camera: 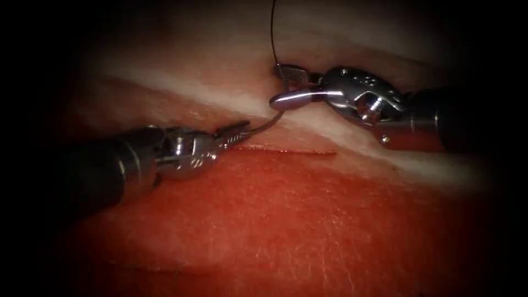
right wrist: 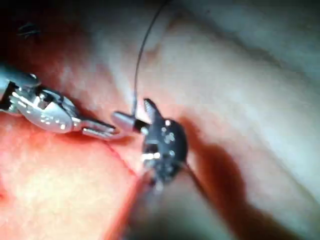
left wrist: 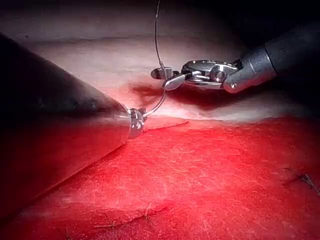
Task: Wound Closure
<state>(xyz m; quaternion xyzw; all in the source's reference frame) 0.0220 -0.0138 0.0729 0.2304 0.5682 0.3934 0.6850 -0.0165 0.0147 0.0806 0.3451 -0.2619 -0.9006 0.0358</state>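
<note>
While left tool (camera: pixel 234 133) grips needle (camera: pixel 264 125), right tool (camera: pixel 286 85) open

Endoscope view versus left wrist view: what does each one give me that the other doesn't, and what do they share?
Endoscope view: the left tool seen side-on, jaws shut on one end of the needle, above the left end of the cut. Left wrist view: a dark red patch on the tissue below the right tool, and short dark strands nearer the camera. Both: the right tool's open jaws straddle the needle's other end, holding nothing, where the thread rises away. The needle looks clear of the tissue.
</note>
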